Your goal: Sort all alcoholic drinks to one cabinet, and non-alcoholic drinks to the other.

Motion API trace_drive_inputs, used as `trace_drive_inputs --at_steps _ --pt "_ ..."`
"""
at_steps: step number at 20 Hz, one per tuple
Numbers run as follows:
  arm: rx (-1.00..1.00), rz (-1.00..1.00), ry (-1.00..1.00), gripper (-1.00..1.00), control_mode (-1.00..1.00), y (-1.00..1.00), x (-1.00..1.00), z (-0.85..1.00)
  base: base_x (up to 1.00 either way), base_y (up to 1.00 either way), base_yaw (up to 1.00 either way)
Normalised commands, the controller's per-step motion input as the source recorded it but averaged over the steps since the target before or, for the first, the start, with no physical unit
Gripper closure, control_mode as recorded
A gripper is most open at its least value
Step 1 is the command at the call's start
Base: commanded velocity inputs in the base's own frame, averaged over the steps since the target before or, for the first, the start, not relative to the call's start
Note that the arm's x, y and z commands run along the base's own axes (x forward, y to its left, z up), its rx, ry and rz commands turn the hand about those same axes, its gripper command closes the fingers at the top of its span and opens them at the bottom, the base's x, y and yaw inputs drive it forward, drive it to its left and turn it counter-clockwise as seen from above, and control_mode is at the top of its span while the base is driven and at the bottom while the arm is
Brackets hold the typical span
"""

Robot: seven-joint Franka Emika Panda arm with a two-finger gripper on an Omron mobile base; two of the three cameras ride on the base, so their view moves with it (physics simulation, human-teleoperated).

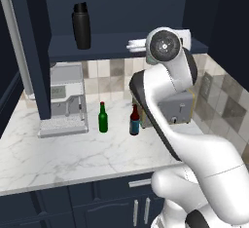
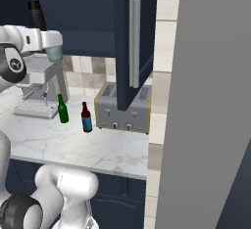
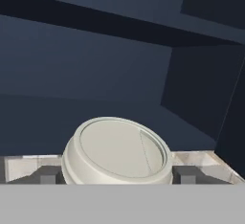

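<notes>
Two bottles (image 1: 103, 118) on marble bench (image 1: 58, 154) left of toaster (image 2: 122, 108); jaws closed around white-lidded cup (image 3: 117, 151) near navy cabinet shelf (image 1: 102, 44).

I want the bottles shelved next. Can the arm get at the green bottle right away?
Probably not yet: the end effector is up at the cabinet shelf, closed around the teal cup. The green bottle stands unobstructed on the counter.

A silver toaster (image 2: 122, 108) stood on the marble counter (image 1: 73, 156). A grey coffee machine (image 1: 64, 100) sat well apart from it, against the tiled wall (image 1: 112, 76).
</notes>
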Motion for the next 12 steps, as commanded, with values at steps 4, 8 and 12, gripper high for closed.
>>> trace_drive_inputs --at_steps 4,8,12 --pt "0.00 0.07 -0.01 1.00 -1.00 0.00 0.11 0.25 0.00 0.00 0.00" --pt "0.00 0.03 0.00 1.00 -1.00 0.00 0.29 0.13 0.00 0.00 0.00" --pt "0.00 0.01 0.00 1.00 -1.00 0.00 0.40 0.06 0.00 0.00 0.00"
